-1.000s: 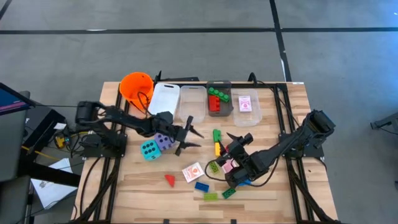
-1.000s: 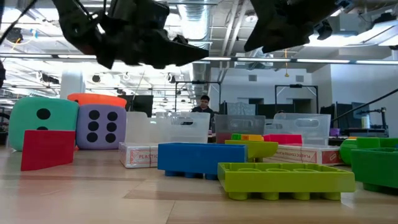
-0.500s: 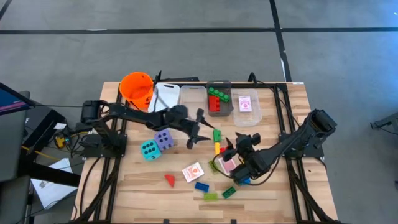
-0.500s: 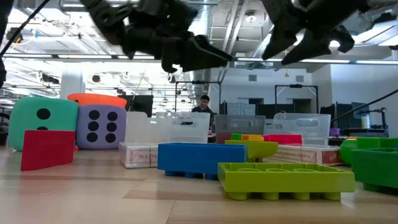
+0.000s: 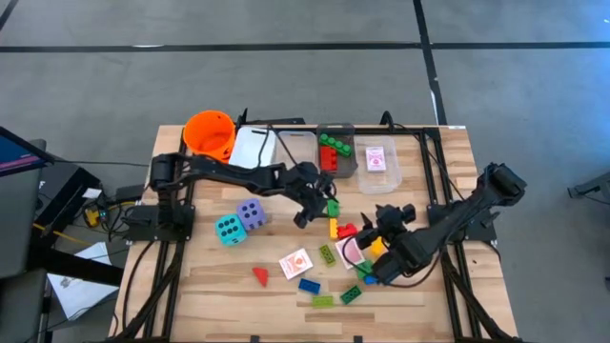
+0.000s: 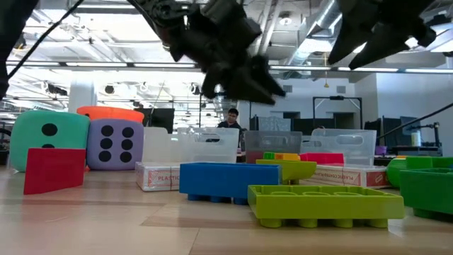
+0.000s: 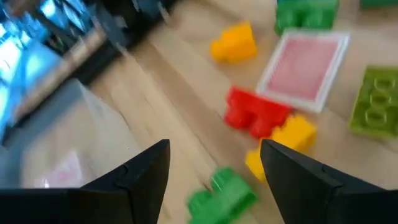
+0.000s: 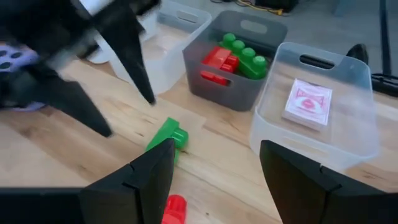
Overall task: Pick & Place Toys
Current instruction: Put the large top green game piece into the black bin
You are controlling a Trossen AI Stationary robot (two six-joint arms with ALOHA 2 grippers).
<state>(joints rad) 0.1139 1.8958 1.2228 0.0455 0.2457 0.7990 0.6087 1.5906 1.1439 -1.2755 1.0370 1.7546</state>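
- Left gripper (image 5: 315, 198) is seen over the table's middle, fingers spread apart with nothing between them; in the left wrist view (image 7: 214, 177) both fingers are parted above a green brick.
- Green brick (image 5: 332, 207) lies just beside the left fingertips, on the side toward the right arm; it is seen between the fingers' line of sight (image 7: 222, 196).
- Yellow brick (image 5: 334, 227) and red brick (image 5: 347, 230) lie just past the green one, touching or nearly touching each other (image 7: 256, 114).
- Right gripper (image 5: 374, 248) is seen above the brick cluster on the right half of the table, fingers held apart, nothing visibly gripped (image 8: 214, 180).
- A red-backed playing card (image 5: 349, 250) lies under or just beside the right gripper; whether it is touched cannot be told.
- A second card (image 5: 295, 263) lies near the table's middle, well apart from both grippers.
- Purple die (image 5: 252, 214) and teal die (image 5: 229, 229) are set side by side behind the left gripper, along its arm.
- Red wedge (image 5: 259, 275) lies near the front edge; blue brick (image 5: 309, 285) and lime brick (image 5: 323, 301) nearby.
- Grey bin (image 5: 349, 168) holds red and green bricks; the clear bin (image 5: 396, 177) next to it holds a card deck (image 8: 308, 104).
- Orange bucket (image 5: 210, 134) stands at the far left corner.
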